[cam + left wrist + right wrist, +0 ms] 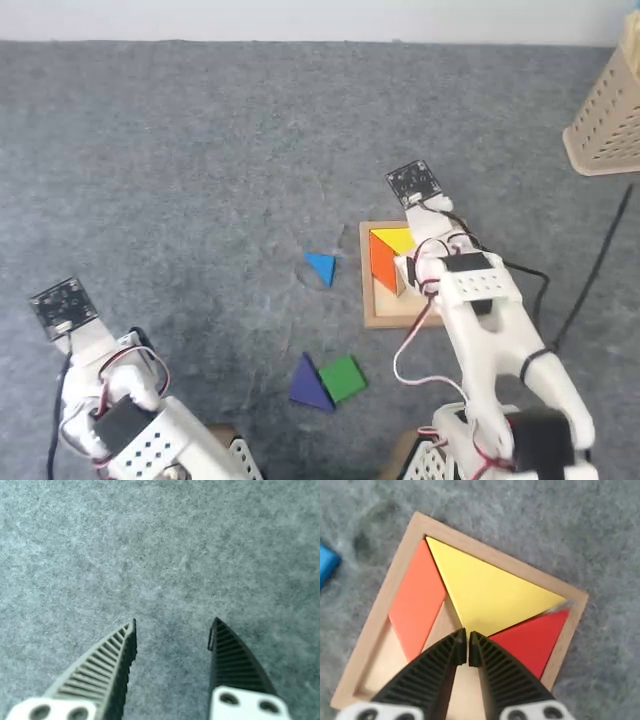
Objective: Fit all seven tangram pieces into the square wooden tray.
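The right fingers (451,655) are together over the tray (401,565), tips touching the yellow triangle (485,597); the left fingers (117,652) stand apart.

Surface: the desk (180,140) is wearing a grey, felt-like covering, mottled and fibrous, across its whole top.
Far right corner: a beige perforated basket (612,110) is standing on the covering, running out past the view's edge.
Far edge: a pale strip (300,18) is running along behind the desk.
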Robot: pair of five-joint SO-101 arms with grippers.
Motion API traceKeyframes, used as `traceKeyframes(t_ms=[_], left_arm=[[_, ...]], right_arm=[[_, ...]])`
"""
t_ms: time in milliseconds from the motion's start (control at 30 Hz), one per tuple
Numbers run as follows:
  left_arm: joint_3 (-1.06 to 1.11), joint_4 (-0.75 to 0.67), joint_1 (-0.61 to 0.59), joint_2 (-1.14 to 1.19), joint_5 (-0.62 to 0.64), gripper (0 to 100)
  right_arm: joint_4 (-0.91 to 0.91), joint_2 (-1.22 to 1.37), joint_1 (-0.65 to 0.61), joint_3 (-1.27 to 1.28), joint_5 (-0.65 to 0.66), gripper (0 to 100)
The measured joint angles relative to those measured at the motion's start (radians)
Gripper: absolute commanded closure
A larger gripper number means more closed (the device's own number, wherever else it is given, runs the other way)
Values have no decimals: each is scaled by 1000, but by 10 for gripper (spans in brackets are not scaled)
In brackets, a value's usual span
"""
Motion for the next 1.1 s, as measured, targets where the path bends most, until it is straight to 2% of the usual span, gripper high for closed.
traceKeyframes(t_ms=[133,233,333,467,600,667,800,1100], left_arm=[[0,0,0,0,0,775],[0,0,0,0,0,775],[0,0,0,0,0,775],[0,0,0,0,0,775],[0,0,0,0,0,775],[0,0,0,0,0,775],[0,0,0,0,0,775],[0,0,0,0,0,775]], right_arm=[[18,-81,-40,64,0,989],[94,-133,-97,80,52,989],[239,-201,-222,80,127,988],[423,-307,-408,80,109,979],[552,-368,-552,106,78,864],[555,-371,-601,132,74,820],[548,-371,-681,181,78,812],[460,-373,-790,298,275,810]])
